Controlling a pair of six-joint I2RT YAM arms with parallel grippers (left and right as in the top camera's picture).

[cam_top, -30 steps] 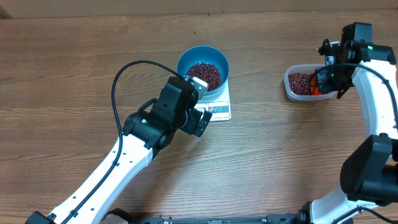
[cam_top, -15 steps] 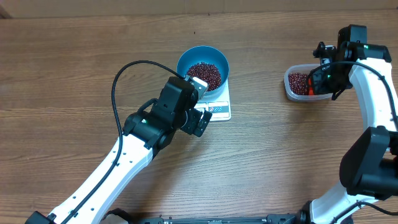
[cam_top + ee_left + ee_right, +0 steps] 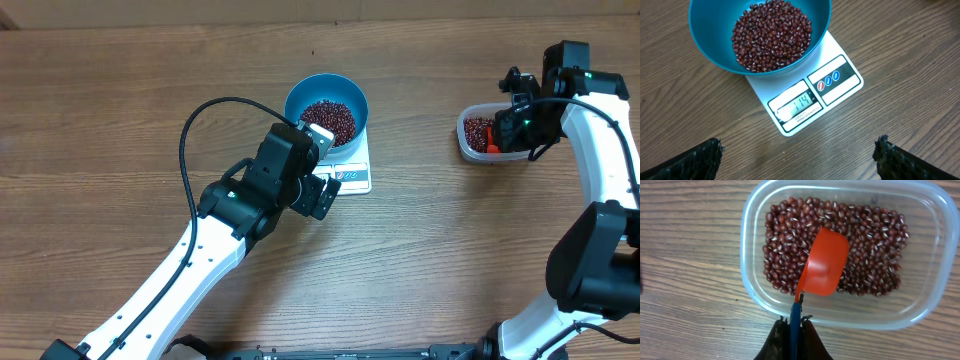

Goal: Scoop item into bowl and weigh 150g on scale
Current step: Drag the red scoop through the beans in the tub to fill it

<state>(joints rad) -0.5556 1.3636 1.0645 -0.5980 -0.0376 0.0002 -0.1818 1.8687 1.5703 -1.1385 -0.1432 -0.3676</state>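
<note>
The blue bowl [image 3: 291, 104] [image 3: 710, 47] stands on the white scale [image 3: 354, 175] [image 3: 837, 80] and holds a heap of dark red beans [image 3: 330, 120] [image 3: 771, 35]. The display shows 114. My left gripper [image 3: 797, 150] hovers open over bare wood just in front of the scale, with nothing between its fingers. My right gripper [image 3: 796, 322] [image 3: 510, 128] is shut on the blue handle of an orange scoop [image 3: 824, 270] [image 3: 497, 137]. The scoop's head lies on the beans [image 3: 865, 235] inside the clear tub [image 3: 752, 245] [image 3: 464, 143].
The tub sits at the table's right side, well apart from the scale. A black cable loops from the left arm [image 3: 200, 125] over the wood to the left of the bowl.
My right gripper has shifted a little to the left, carrying the scoop further in over the tub's beans. The left arm, bowl and scale have not moved.
</note>
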